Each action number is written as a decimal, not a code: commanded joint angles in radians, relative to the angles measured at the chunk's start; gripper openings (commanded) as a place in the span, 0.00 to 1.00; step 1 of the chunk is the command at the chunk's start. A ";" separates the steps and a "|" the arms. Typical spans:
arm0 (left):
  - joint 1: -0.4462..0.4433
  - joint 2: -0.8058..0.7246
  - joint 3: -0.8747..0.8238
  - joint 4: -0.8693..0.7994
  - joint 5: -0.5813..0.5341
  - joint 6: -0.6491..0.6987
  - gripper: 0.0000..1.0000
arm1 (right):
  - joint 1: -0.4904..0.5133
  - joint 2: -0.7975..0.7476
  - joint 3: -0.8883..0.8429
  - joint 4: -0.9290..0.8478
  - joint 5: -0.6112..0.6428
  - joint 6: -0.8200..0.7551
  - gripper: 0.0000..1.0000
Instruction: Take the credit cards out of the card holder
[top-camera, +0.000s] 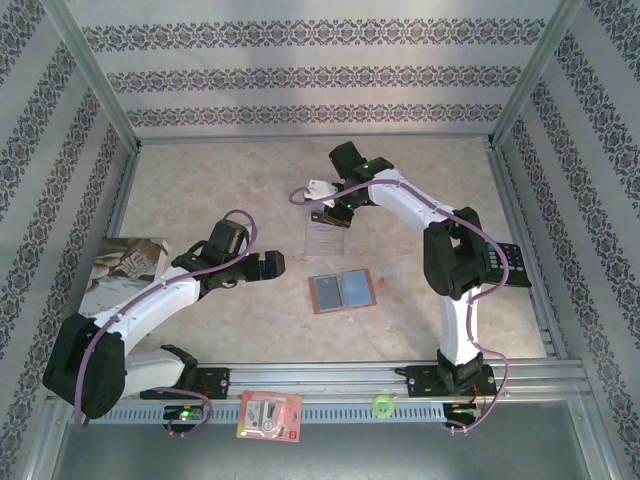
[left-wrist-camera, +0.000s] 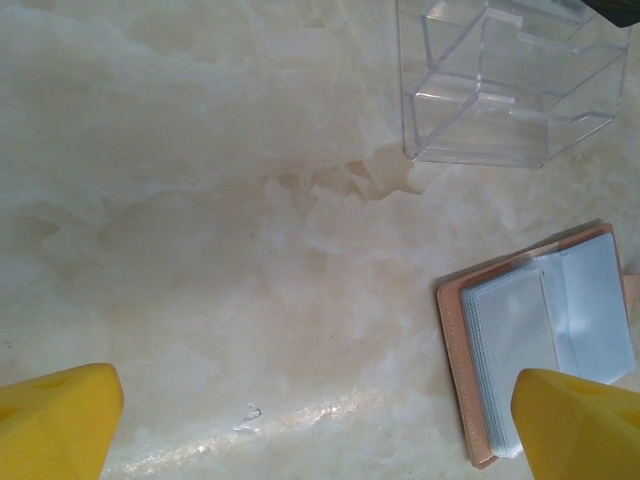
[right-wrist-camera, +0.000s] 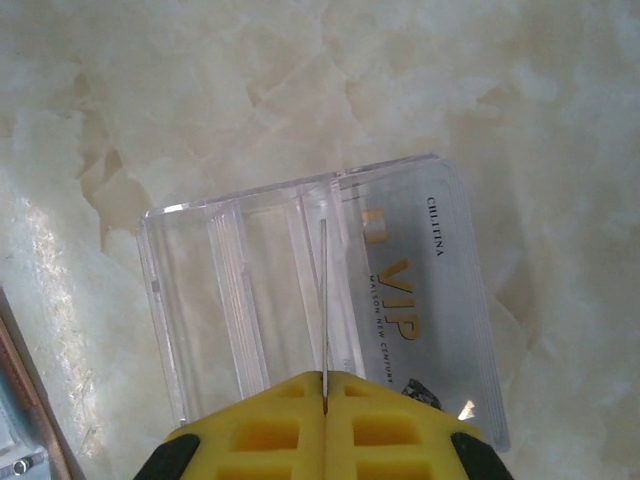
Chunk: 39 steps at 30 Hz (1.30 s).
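Lying open mid-way across the counter (top-camera: 250, 180), the reddish-brown card holder (top-camera: 343, 291) is showing grey-blue sleeves. The right gripper (right-wrist-camera: 325, 385) is clamping a credit card (right-wrist-camera: 324, 300) edge-on over the clear box (right-wrist-camera: 250, 290), which is holding a silvery VIP card (right-wrist-camera: 410, 300); the left gripper (left-wrist-camera: 315, 415) is hanging wide apart.

At the bottom edge you see the right gripper (right-wrist-camera: 325, 400), its yellow jaws pressed together on a thin credit card (right-wrist-camera: 323, 300) that appears edge-on as a fine line. Beyond the jaws, a clear compartmented box (right-wrist-camera: 215, 290) rests on the pale marbled desk (right-wrist-camera: 300, 90). Note a second card (right-wrist-camera: 415, 300), silvery with gold "VIP" lettering, lying flat in the box's right-hand section.
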 joint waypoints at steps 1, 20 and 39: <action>0.018 0.012 0.029 -0.042 -0.021 -0.012 1.00 | -0.012 0.036 0.041 -0.063 -0.051 -0.032 0.01; 0.023 -0.046 -0.007 0.020 0.003 -0.031 1.00 | -0.015 -0.132 -0.070 0.231 -0.087 0.209 0.39; 0.023 -0.134 -0.171 0.253 0.087 -0.090 0.99 | 0.189 -0.264 -0.401 0.231 0.226 1.054 0.05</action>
